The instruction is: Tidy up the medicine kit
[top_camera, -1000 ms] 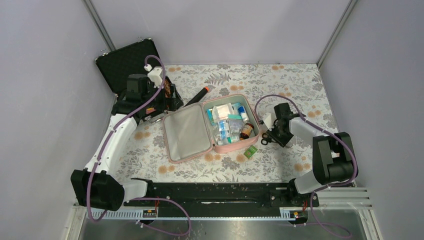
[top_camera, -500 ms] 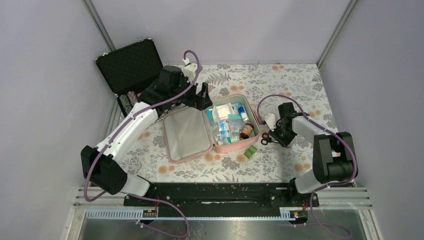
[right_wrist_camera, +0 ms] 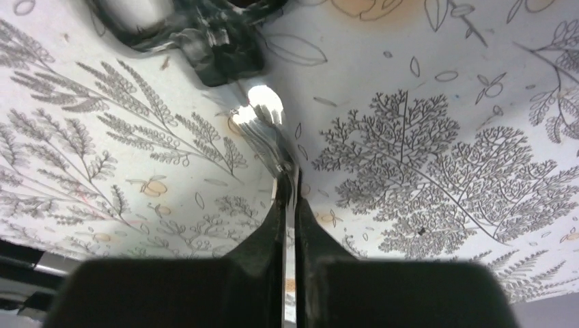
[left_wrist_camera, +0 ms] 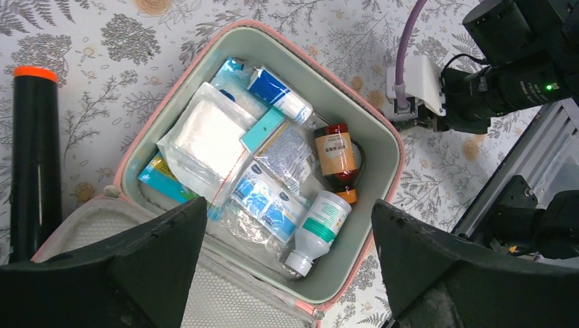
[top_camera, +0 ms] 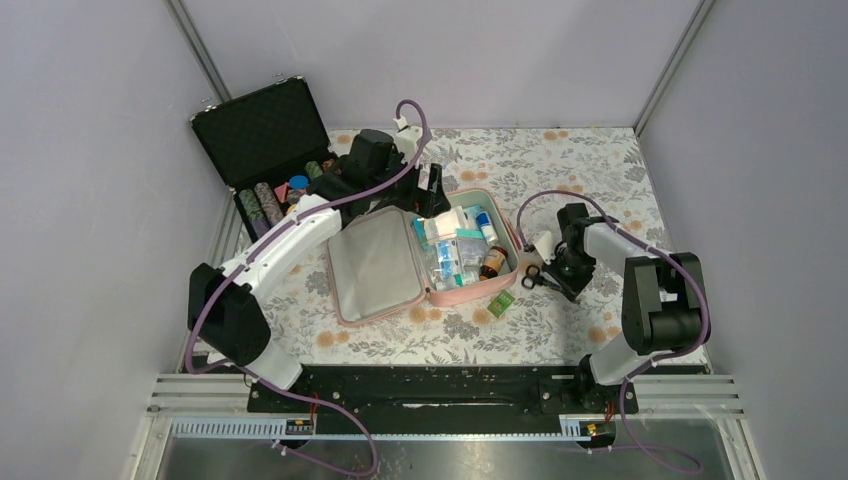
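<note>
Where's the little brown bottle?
In the left wrist view, the brown bottle lies inside the medicine kit, near its right wall, just above the white bottle.

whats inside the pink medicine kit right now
A white gauze packet, amber bottle, white green-labelled bottle, blue-white tube and clear sachets fill the medicine kit. Whatever lies beneath them is covered.

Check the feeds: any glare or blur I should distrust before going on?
Right wrist: glare blows out the scissors near the pivot, handles blurred. Left wrist: medicine kit contents sharp, own fingers dark and soft. Top external: even, sharp.
</note>
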Action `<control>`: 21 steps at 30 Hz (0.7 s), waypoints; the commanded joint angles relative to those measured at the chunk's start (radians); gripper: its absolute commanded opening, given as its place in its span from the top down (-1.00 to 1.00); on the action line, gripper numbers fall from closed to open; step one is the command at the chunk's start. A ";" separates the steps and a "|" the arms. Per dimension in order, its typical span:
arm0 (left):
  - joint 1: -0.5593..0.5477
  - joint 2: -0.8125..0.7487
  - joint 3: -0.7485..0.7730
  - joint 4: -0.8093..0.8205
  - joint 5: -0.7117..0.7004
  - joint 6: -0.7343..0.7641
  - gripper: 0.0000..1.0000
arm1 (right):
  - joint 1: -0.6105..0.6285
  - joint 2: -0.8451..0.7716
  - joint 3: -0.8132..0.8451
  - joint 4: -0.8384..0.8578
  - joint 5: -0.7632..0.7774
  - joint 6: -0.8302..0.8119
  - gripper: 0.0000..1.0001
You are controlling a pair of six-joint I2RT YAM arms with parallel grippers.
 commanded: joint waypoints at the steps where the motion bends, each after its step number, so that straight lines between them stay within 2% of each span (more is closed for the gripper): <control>1: -0.021 0.009 0.036 0.072 0.016 -0.028 -0.78 | -0.009 0.014 0.023 -0.041 -0.011 0.040 1.00; 9: -0.080 0.081 0.035 0.096 0.048 -0.077 -0.77 | -0.138 -0.011 0.018 -0.039 -0.080 0.050 1.00; 21: -0.182 0.224 0.132 0.182 0.072 -0.175 -0.73 | -0.213 -0.170 -0.005 -0.063 -0.195 0.060 1.00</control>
